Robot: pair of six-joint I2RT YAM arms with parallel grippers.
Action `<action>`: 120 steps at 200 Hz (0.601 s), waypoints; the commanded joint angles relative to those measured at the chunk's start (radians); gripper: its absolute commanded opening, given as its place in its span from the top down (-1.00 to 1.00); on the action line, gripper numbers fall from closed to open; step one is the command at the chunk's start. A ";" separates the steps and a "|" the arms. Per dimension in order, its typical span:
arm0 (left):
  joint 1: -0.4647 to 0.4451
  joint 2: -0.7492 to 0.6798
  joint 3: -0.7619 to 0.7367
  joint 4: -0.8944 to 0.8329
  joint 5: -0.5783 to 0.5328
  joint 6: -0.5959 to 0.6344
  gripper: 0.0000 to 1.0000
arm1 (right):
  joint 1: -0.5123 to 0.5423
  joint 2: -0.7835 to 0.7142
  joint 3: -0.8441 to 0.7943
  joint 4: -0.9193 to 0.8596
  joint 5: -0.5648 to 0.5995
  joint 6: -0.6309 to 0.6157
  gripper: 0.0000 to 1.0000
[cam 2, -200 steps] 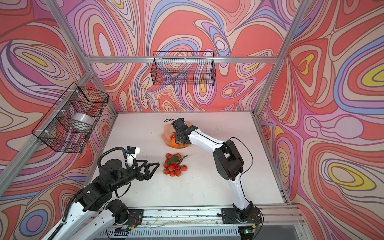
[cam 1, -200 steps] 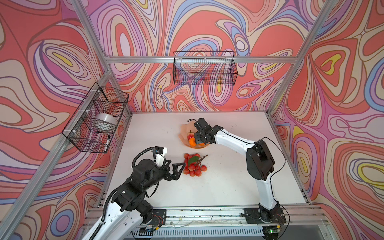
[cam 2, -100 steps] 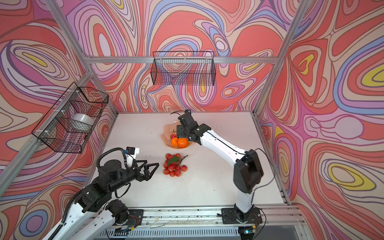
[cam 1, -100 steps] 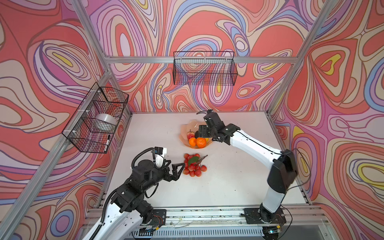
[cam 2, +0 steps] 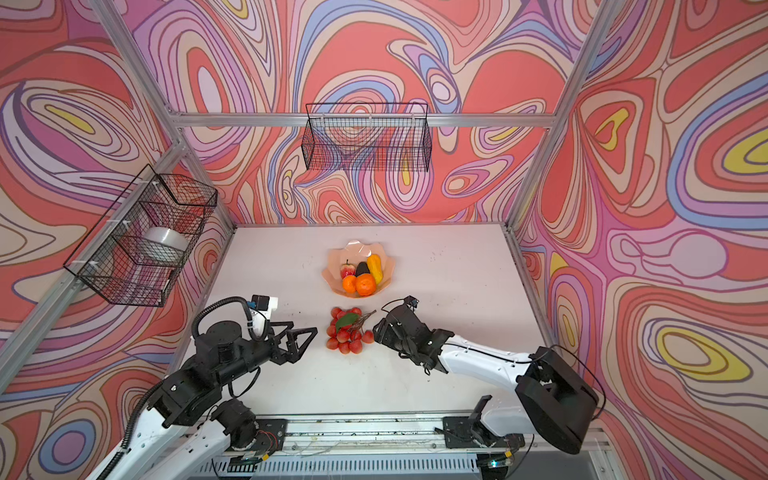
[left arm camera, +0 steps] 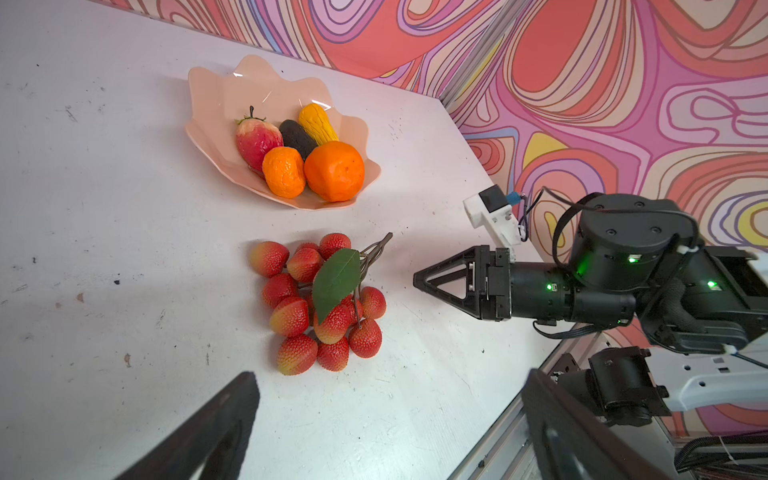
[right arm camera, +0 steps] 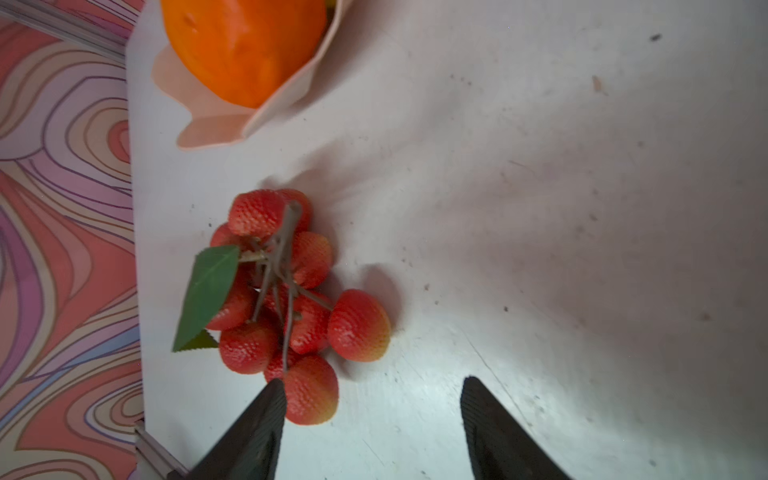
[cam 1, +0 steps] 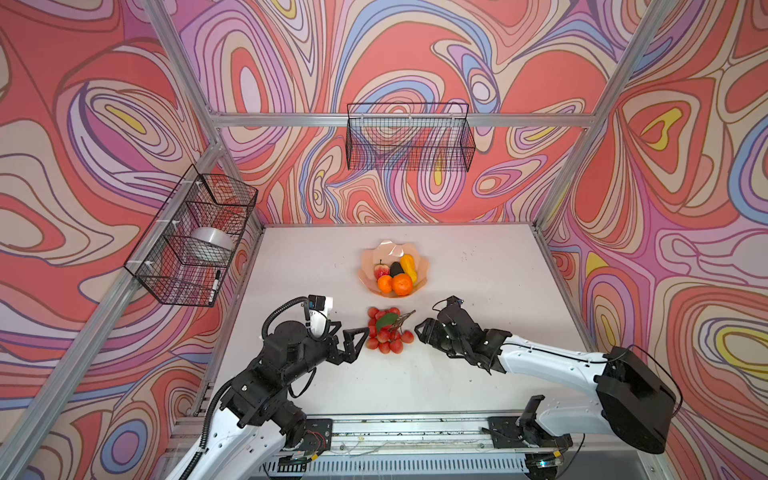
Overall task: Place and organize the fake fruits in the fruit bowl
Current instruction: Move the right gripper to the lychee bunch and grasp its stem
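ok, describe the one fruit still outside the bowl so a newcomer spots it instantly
On the white table, find the peach-pink bowl in the middle, holding five fruits. Just in front of it, toward the robot, the berry bunch lies on the bare table between the two grippers. It is the only cluster: many small red bumpy berries on brown stems with one green leaf.

bare table (cam 1: 478,274) flanks the fruit bowl (cam 1: 368,279); the berry bunch (cam 1: 388,336) blocks its near side.

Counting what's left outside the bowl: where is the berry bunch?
In both top views the berry bunch lies on the table just in front of the bowl, between both grippers.
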 commanded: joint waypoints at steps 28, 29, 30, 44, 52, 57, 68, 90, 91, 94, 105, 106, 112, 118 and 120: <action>0.005 -0.006 0.016 -0.025 0.016 0.000 -1.00 | 0.005 0.089 0.039 0.224 -0.008 0.079 -0.38; 0.005 -0.006 0.017 -0.024 0.016 0.000 -1.00 | 0.005 0.092 0.041 0.225 -0.008 0.078 -0.37; 0.005 -0.006 0.017 -0.026 0.016 0.001 -1.00 | 0.005 0.096 0.042 0.226 -0.009 0.079 -0.37; 0.005 -0.011 0.020 -0.030 0.013 0.004 -1.00 | 0.003 0.136 0.081 0.219 -0.012 0.080 -0.36; 0.005 -0.014 0.020 -0.032 0.009 0.006 -1.00 | 0.005 0.161 0.115 0.184 -0.010 0.085 -0.34; 0.005 -0.016 0.018 -0.033 0.009 0.004 -1.00 | 0.004 0.174 0.134 0.164 -0.006 0.087 -0.30; 0.005 -0.017 0.017 -0.035 0.011 0.002 -1.00 | 0.004 0.205 0.160 0.137 -0.005 0.099 -0.23; 0.005 -0.020 0.013 -0.041 0.014 -0.001 -1.00 | 0.004 0.243 0.170 0.140 0.013 0.133 -0.11; 0.005 -0.020 0.015 -0.041 0.014 -0.001 -1.00 | 0.005 0.245 0.170 0.138 0.015 0.135 -0.11; 0.005 -0.020 0.014 -0.041 0.013 -0.001 -1.00 | 0.004 0.248 0.172 0.134 0.021 0.136 -0.11; 0.005 -0.023 0.016 -0.041 0.011 0.001 -1.00 | 0.002 0.265 0.175 0.133 0.027 0.142 -0.10; 0.005 -0.023 0.015 -0.041 0.010 0.001 -1.00 | 0.002 0.265 0.174 0.133 0.027 0.143 -0.10; 0.005 -0.024 0.015 -0.042 0.008 0.001 -1.00 | 0.003 0.272 0.172 0.140 0.027 0.147 -0.10; 0.005 -0.023 0.014 -0.040 0.008 0.001 -1.00 | 0.002 0.278 0.172 0.146 0.029 0.148 -0.10; 0.005 -0.023 0.014 -0.039 0.008 0.002 -1.00 | 0.003 0.281 0.172 0.146 0.028 0.149 -0.10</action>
